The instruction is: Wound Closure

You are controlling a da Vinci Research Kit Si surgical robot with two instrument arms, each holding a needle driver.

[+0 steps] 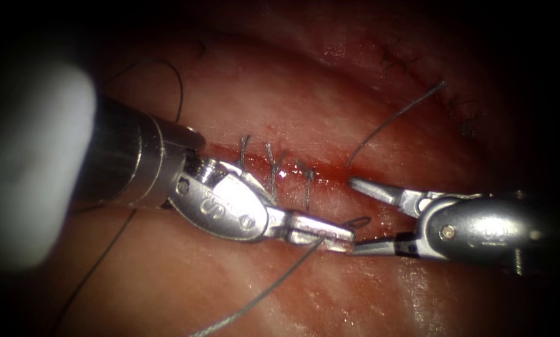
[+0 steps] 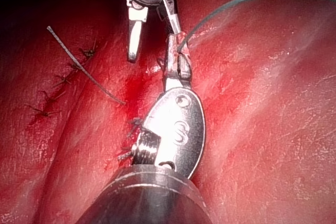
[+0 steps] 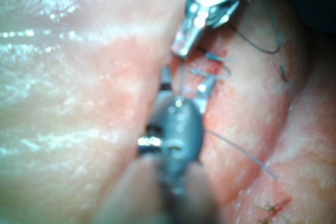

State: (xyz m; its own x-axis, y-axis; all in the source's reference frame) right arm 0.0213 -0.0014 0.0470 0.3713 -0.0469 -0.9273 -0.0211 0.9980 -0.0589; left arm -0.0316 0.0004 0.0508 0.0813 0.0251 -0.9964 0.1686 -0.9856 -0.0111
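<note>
Checking your tips in the endoscope view: left tool (image 1: 347, 238) had its jaws closed on the thread (image 1: 261, 292), pinched right at the tip. From the grip the strand ran off toward 7 o'clock across the tissue (image 1: 167, 281).

Right tool (image 1: 354, 215) had its jaws spread wide and held nothing. One jaw sat at 12 o'clock of your left tip, near the cut (image 1: 329, 171). The other sat at 6 o'clock, touching it or just beside it; I couldn't tell which.

My read on the relation that mattered: both tools lay on a 9-to-3 line, tip to tip, so the gripped thread sat at 9 o'clock of the right tool, just at its open mouth. Left arm already owned it.

A small dark loop (image 1: 358, 221) sat at the left tip. Thread or needle, I couldn't tell, so I couldn't place the needle.

Stitches (image 1: 273, 171) lay at 10 o'clock of the left tip. A loose end (image 1: 395, 118) rose from the cut toward 2 o'clock.
</note>
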